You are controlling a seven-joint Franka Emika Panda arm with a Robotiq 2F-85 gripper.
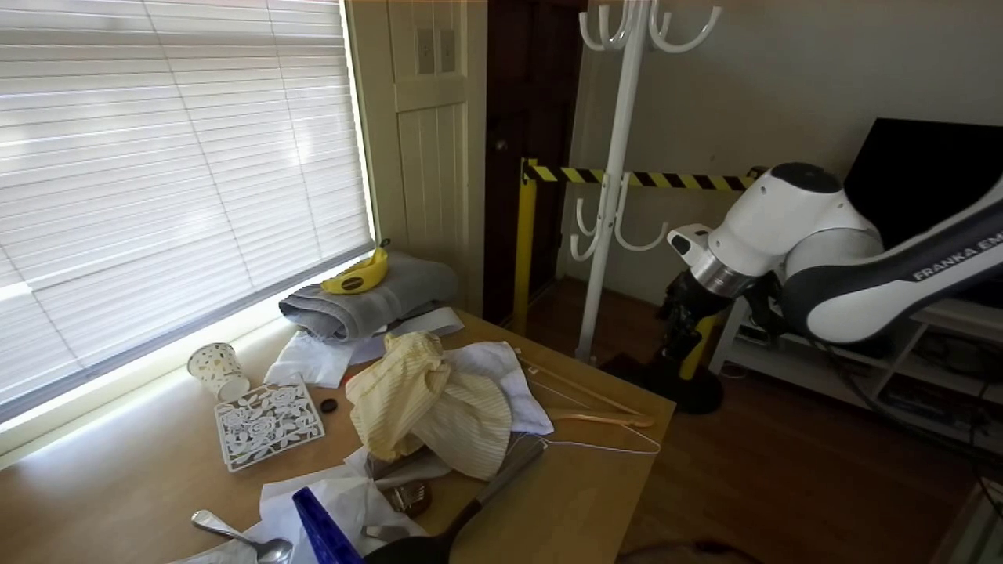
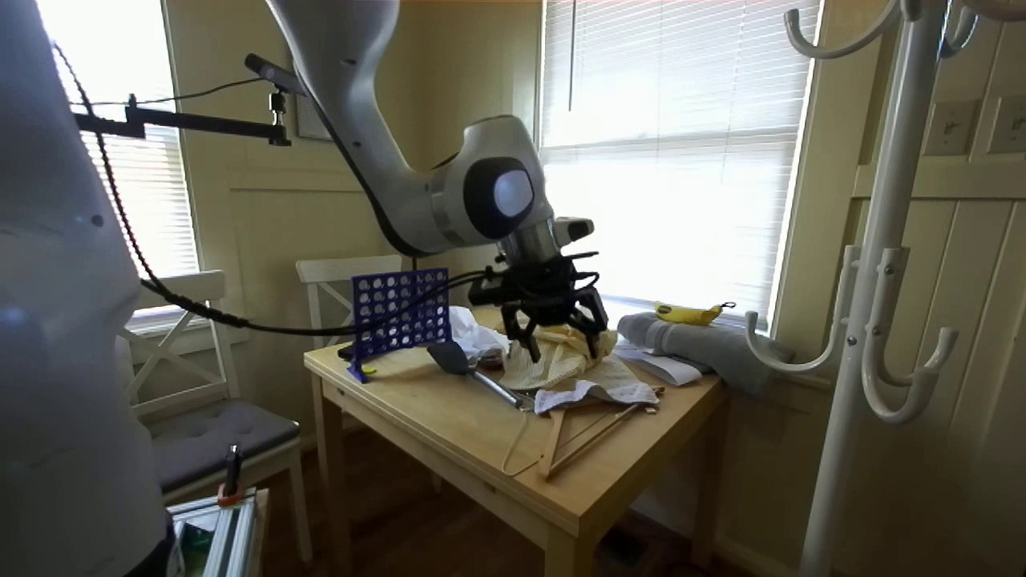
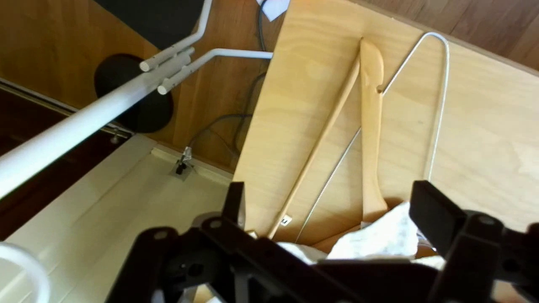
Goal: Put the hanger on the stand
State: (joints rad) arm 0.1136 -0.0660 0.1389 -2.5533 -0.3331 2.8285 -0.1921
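The light-brown wooden hanger lies on the table near its corner, in both exterior views and the wrist view. Its middle runs under a white cloth; its hook is hidden. The white stand, a tall pole with curved hook arms at top and mid-height, stands on the floor beside the table, in both exterior views and the wrist view. My gripper is open and empty in the air, apart from the hanger. It also shows in an exterior view and the wrist view.
A thin wire hanger crosses the wooden one. White cloth, a striped yellow cloth and a spatula lie beside it. A blue game rack stands on the table. A yellow post with striped tape stands behind the stand.
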